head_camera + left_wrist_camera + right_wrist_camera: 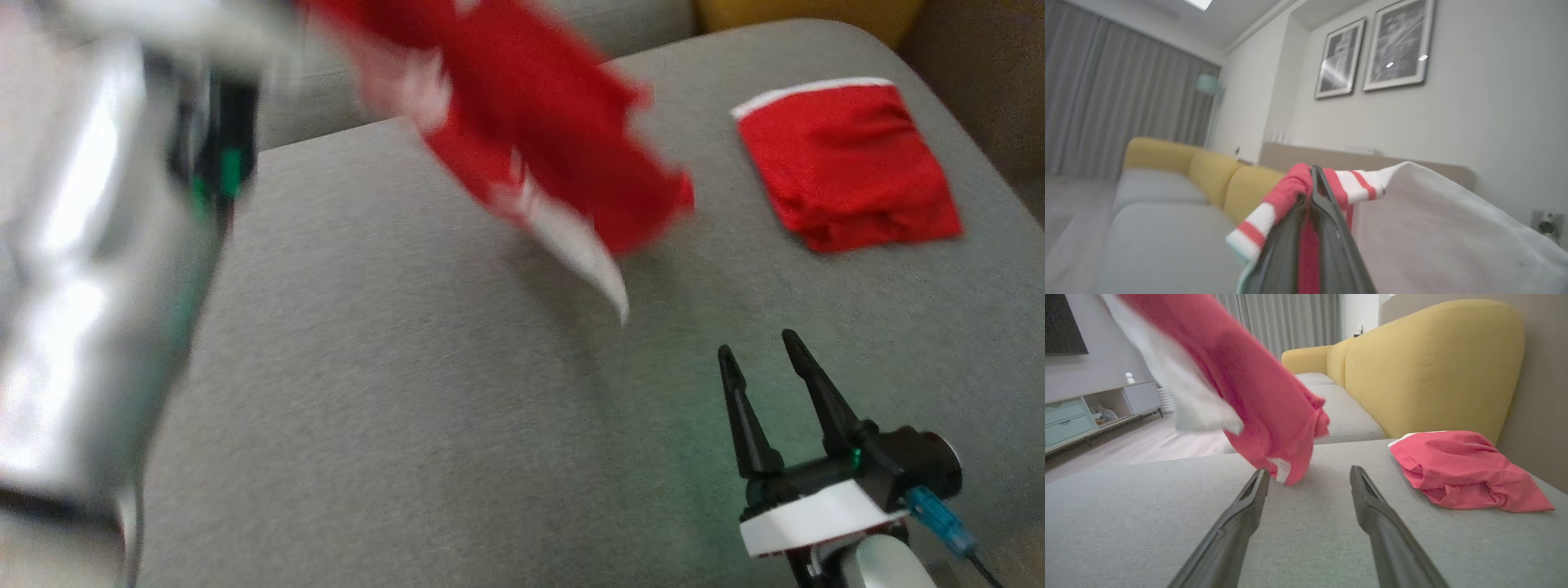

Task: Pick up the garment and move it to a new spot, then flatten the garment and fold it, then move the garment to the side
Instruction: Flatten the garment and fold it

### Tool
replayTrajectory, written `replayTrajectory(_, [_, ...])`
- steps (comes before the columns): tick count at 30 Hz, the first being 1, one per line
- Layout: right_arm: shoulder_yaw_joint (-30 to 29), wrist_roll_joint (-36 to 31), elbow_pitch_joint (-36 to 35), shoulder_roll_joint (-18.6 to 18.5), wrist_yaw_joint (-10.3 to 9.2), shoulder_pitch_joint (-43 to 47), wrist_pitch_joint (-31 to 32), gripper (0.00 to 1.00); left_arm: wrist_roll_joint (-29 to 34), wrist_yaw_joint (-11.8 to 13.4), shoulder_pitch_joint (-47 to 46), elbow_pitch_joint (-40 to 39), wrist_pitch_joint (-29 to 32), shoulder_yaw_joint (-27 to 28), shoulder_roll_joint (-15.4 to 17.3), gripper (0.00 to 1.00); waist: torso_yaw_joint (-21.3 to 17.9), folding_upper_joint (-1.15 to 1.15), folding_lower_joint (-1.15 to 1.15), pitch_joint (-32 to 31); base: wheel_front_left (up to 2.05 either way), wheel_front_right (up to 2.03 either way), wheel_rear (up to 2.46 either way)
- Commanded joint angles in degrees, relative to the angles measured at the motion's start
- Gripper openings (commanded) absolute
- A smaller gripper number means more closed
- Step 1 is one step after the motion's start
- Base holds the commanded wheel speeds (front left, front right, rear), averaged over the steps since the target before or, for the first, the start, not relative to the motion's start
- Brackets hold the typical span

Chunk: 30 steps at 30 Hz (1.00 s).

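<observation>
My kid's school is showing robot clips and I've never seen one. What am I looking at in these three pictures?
A two-armed robot is working over a grey cushion. One picture looks down from its head; the other two look along each arm's two-fingered tool. The left tool is shut on a red and white garment, which hangs in the air, blurred by motion. The right tool is open with nothing in it, low over the cushion. A second red garment lies folded at the right.

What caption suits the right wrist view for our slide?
Open right gripper over grey cushion, red-and-white garment hanging ahead, folded red garment beside.
</observation>
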Motion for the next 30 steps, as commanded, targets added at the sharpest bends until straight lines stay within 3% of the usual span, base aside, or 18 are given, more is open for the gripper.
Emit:
replayTrajectory(1, [1.0, -0.4, -2.1, -0.2, -0.04, -0.8, -0.2, 1.0, -0.7, 0.3, 1.6, -1.3, 0.3, 2.0, 2.8, 0.0, 1.9, 0.0, 0.01, -0.5, 0.0, 0.0, 0.0])
replayTrajectory(7, [0.0, -1.4, -2.3, -0.2, -0.04, -0.3, -0.2, 1.0, -6.8, 3.3, 26.7, -1.9, 1.1, 2.4, 5.9, 0.0, 6.4, 0.0, 0.01, 0.9, 0.0, 0.0, 0.0])
replayTrajectory(8, [0.0, -1.5, -2.3, -0.2, -0.04, -0.3, -0.2, 1.0, -7.3, 3.7, 29.9, -1.3, 0.5, 2.5, 6.1, 0.05, 7.0, 0.0, 0.01, 1.1, 0.0, 0.0, 0.0])
replayTrajectory(9, [0.1, -1.6, -2.2, -0.3, -0.04, -0.4, -0.2, 1.0, -7.6, 4.0, 32.4, -0.5, -0.4, 2.8, 6.2, 0.32, 7.5, 0.0, 0.01, 1.4, 0.0, 0.0, 0.0])
replayTrajectory(10, [0.2, -1.7, -2.1, -0.4, -0.04, -0.5, -0.2, 1.0, -8.1, 4.3, 34.5, 0.4, -1.3, 3.2, 6.0, 0.93, 7.9, 0.0, 0.01, 1.6, 0.0, 0.0, 0.0])
replayTrajectory(11, [0.3, -1.7, -2.1, -0.6, -0.04, -0.7, -0.2, 1.0, -8.2, 4.7, 35.9, 1.1, -2.3, 3.7, 5.9, 1.0, 8.3, 0.0, 0.01, 1.9, 0.0, 0.0, 0.0])
replayTrajectory(16, [-0.1, -1.7, -2.1, -1.3, -0.04, -0.9, -0.2, 1.0, -4.0, 6.6, 39.9, 0.9, -4.8, 6.7, 4.6, 1.0, 10.1, 0.0, 0.01, 2.5, 0.0, 0.0, 0.0])
replayTrajectory(22, [-0.3, -1.8, -2.0, -1.4, -0.04, -0.8, -0.2, 1.0, 12.1, 10.5, 47.4, -10.9, -4.9, 15.1, -0.8, 1.0, 11.1, 0.0, 0.01, 2.7, 0.0, 0.0, 0.0])
replayTrajectory(26, [-0.1, -1.8, -1.9, -1.3, -0.04, -0.9, -0.2, 1.0, 22.5, 11.1, 52.3, -15.9, -4.9, 15.1, -4.6, 1.0, 11.4, 0.0, 0.01, 3.2, 0.0, 0.0, 0.0])
replayTrajectory(30, [0.1, -1.6, -1.9, -1.2, -0.04, -1.6, -0.2, 1.0, 31.5, 10.8, 53.7, -16.5, -5.0, 12.0, -6.0, 1.0, 11.3, 0.0, 0.01, 4.1, 0.0, 0.0, 0.0])
